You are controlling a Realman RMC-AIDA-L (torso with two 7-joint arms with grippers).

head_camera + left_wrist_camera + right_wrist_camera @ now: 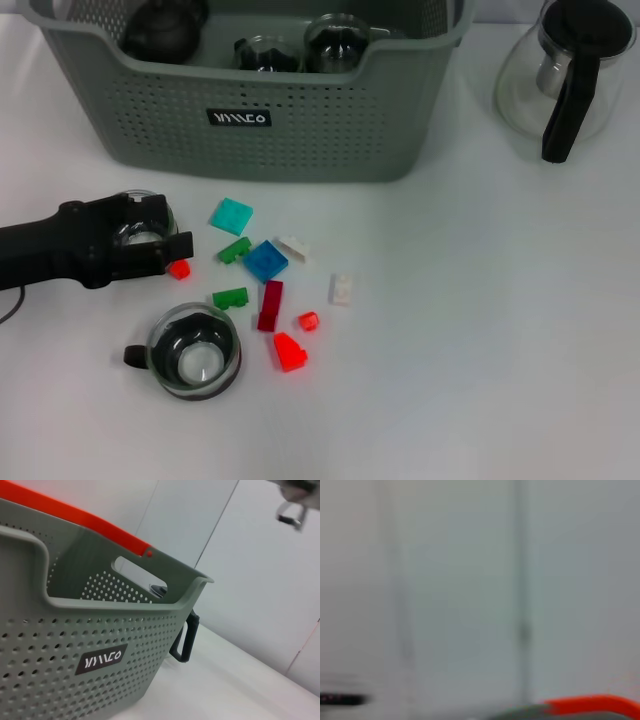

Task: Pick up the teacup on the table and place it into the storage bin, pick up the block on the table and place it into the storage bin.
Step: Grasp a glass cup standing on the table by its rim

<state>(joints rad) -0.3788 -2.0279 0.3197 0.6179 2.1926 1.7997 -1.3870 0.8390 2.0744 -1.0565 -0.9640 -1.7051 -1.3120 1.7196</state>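
White surface (pixel 480 340), near to far: one clear glass teacup with black handle (pixel 193 351); ten small plastic blocks (pixel 266 260) scattered; left gripper (pixel 160 232), jaws apart above a second glass teacup (pixel 140 225); one grey-green perforated storage bin (pixel 300 130) holding three dark vessels; one glass teapot (pixel 565 70).

One basket (pixel 300 130), one glass teapot (pixel 565 75), two glass cups on the table (pixel 194 352) (pixel 140 228), ten small plastic blocks (pixel 266 261) scattered between them.
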